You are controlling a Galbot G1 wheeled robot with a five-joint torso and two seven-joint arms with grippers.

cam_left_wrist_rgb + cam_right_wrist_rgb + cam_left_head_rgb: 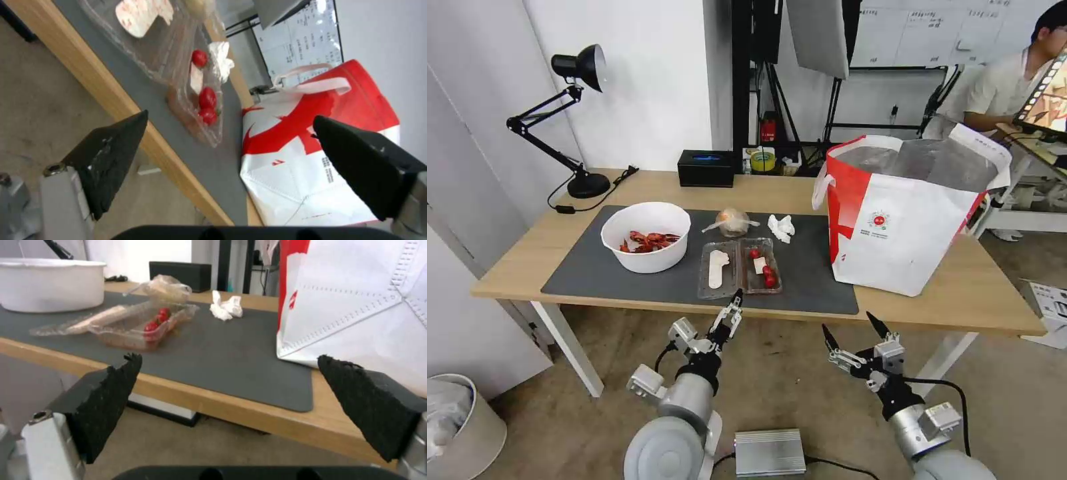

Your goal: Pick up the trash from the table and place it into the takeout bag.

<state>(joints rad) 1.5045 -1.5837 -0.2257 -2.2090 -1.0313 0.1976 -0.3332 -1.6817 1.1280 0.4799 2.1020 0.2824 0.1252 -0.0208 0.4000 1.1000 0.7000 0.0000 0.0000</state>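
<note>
Both grippers are hovering just off the counter's (960, 300) front edge, over open floor. The left gripper (735, 301), jaws spread, is nearing the edge by the clear tomato tray (740, 267); the right gripper (854, 333), jaws spread, is hanging before the takeout bag (904, 220). The white bowl (646, 237) is holding crayfish shells; tissue (227, 308) and knotted bag (732, 221) are lying behind the tray.

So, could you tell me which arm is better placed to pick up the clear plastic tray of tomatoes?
Probably the left: the left gripper, open, sits at the table edge beside the clear plastic tray; the right gripper hangs lower, nearer the white-and-red takeout bag.
</note>
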